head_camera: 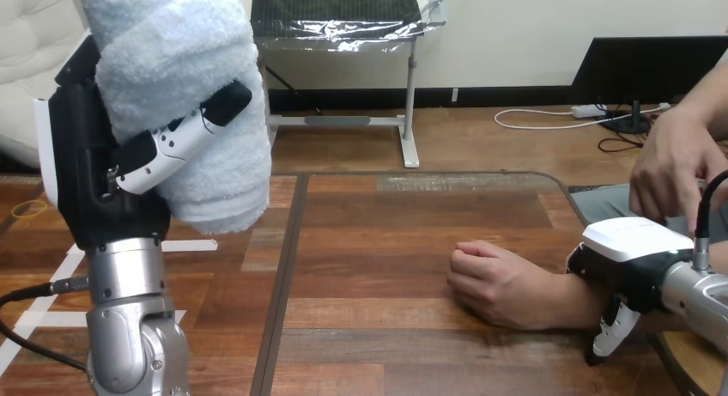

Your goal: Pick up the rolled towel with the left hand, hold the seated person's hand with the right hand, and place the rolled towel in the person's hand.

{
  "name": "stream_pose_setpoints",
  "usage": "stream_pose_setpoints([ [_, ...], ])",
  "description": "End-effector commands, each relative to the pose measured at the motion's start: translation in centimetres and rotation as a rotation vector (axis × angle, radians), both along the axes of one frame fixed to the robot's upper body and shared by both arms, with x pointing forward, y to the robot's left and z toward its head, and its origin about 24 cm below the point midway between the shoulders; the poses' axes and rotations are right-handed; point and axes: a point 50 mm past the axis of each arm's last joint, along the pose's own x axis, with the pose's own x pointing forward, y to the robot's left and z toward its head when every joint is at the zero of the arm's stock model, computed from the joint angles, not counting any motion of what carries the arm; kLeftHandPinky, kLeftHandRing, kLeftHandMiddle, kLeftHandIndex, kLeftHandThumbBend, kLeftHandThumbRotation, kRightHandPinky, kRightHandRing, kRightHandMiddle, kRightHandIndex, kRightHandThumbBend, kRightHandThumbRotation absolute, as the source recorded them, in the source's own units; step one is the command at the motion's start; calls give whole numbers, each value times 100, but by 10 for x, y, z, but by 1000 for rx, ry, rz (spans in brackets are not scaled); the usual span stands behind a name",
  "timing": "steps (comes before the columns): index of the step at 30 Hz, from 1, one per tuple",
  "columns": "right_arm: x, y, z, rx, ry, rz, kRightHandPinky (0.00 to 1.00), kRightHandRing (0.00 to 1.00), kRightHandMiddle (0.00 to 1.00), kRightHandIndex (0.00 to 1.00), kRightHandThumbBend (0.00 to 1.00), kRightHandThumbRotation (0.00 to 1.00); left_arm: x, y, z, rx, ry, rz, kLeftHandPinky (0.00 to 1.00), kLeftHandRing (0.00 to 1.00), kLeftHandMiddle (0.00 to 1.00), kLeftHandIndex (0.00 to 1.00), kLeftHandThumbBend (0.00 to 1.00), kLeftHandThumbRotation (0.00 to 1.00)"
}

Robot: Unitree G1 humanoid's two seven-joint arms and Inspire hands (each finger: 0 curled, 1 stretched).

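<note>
Left: my left hand holds the rolled towel above the table. Right: the person's hand lies on it, wrist under my right hand.

Raised left hand grips rolled towel; right hand rests over person's wrist.

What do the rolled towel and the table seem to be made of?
The rolled towel looks like pale terry cloth, probably cotton: its surface is fuzzy. The table looks like smooth brown wood planks, by grain and seams; it could be laminate.
</note>
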Motion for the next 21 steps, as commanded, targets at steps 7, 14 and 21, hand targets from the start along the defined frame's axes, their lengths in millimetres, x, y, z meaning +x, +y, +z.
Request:
stream_pose_setpoints([
  [7, 0, 6, -8, 28, 23, 3, 19, 27, 40, 54, 91, 11, 2, -4, 25, 21, -116, -22, 23, 28, 35, 39, 55, 0],
  [14, 0, 6, -8, 35, 17, 2, 15, 24, 36, 54, 91, 11, 2, -4, 24, 22, -117, -21, 23, 28, 35, 39, 54, 0],
  [21, 0, 6, -8, 40, 15, 4, 16, 25, 37, 53, 91, 10, 2, -4, 24, 28, -115, -12, 23, 28, 35, 39, 55, 0],
])
